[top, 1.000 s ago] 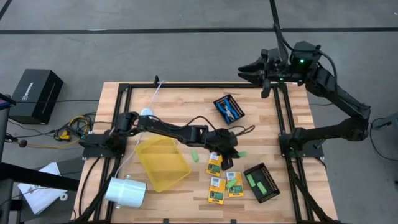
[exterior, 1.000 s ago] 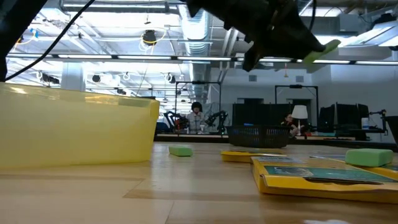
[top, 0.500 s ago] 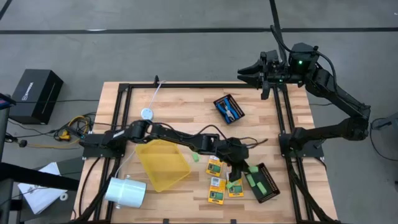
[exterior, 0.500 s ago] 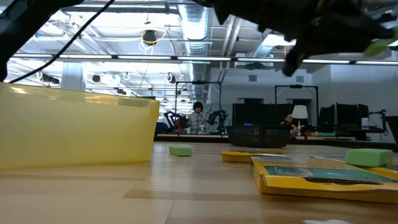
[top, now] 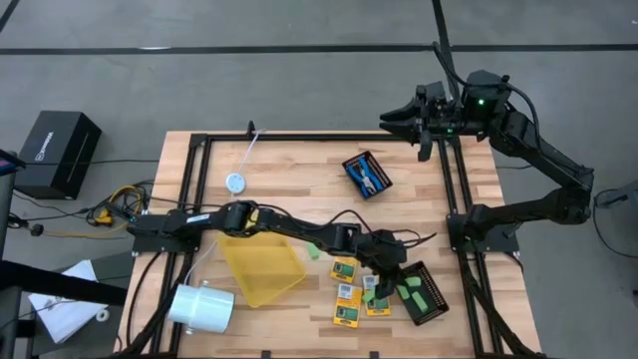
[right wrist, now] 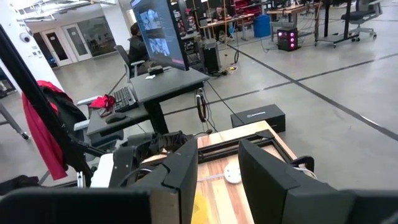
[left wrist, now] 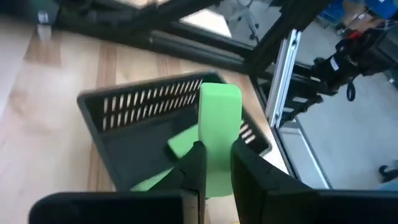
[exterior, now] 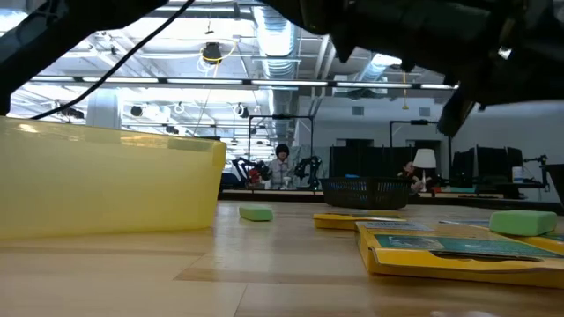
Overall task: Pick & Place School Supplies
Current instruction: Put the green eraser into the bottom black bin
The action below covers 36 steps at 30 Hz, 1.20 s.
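My left gripper [top: 394,281] reaches across the table and hangs just above the black mesh tray [top: 421,293] at the near right. It is shut on a short bright green stick [left wrist: 219,118]. In the left wrist view the tray [left wrist: 134,127] lies right under the stick, with more green sticks [left wrist: 181,142] lying in it. Another green stick [top: 313,251] lies loose on the table. Three yellow-and-green boxes [top: 347,302] lie flat beside the tray. Blue-handled scissors [top: 367,175] lie in a second black tray at the far side. My right gripper [top: 401,118] waits open, high above the table's far right edge. My left gripper pinches the green stick by its two long sides, near its end [left wrist: 217,171], between its two fingers. The stick's other end juts out past the fingertips. The fingers slant down toward the table's near right. The stick hangs clear above the tray.
A yellow tray [top: 261,261] lies left of the boxes. A white cylinder [top: 201,306] lies at the near left, and a small round disc [top: 235,182] at the far left. In the low view one green stick [exterior: 522,222] rests on a box [exterior: 449,248].
My left gripper has carried the green stick toward the table's near right and downward. It has passed from over the boxes to just above the black mesh tray and tipped further down. It has stayed shut on the stick.
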{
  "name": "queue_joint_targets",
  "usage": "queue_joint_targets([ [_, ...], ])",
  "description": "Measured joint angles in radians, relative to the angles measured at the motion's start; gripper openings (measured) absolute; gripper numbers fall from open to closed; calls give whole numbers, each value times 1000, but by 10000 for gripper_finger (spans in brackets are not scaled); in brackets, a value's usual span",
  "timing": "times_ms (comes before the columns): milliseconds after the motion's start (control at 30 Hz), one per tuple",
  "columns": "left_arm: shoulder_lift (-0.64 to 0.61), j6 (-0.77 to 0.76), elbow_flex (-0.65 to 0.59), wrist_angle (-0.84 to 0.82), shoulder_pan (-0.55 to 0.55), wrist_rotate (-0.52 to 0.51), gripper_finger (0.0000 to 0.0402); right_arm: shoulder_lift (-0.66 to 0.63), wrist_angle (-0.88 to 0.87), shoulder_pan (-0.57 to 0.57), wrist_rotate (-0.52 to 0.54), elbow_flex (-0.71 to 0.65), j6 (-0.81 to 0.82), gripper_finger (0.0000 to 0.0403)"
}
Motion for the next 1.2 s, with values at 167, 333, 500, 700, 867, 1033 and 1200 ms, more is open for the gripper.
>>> queue_joint_targets([
  [167, 20, -24, -1, 58, 6, 3, 39, 1, 0, 0, 0, 0, 4, 109],
  [333, 20, 0, 0, 73, 19, 1, 39, 11, 3, 0, 0, 1, 9, 109],
  [500, 20, -3, 0, 77, 28, 12, 39, 29, 9, 14, 0, 0, 11, 109],
  [700, 20, 21, 0, 78, 15, 44, 39, 46, 20, 25, 0, 2, 2, 109],
  [867, 20, 43, 0, 93, -1, 42, 81, 46, 15, 25, 0, 0, -6, 109],
  [1033, 20, 25, 0, 99, -3, 16, 131, 38, 16, 25, 0, 0, -9, 109],
  [1200, 20, 19, 0, 115, 6, 14, 149, 39, 15, 25, 0, 0, -9, 109],
])
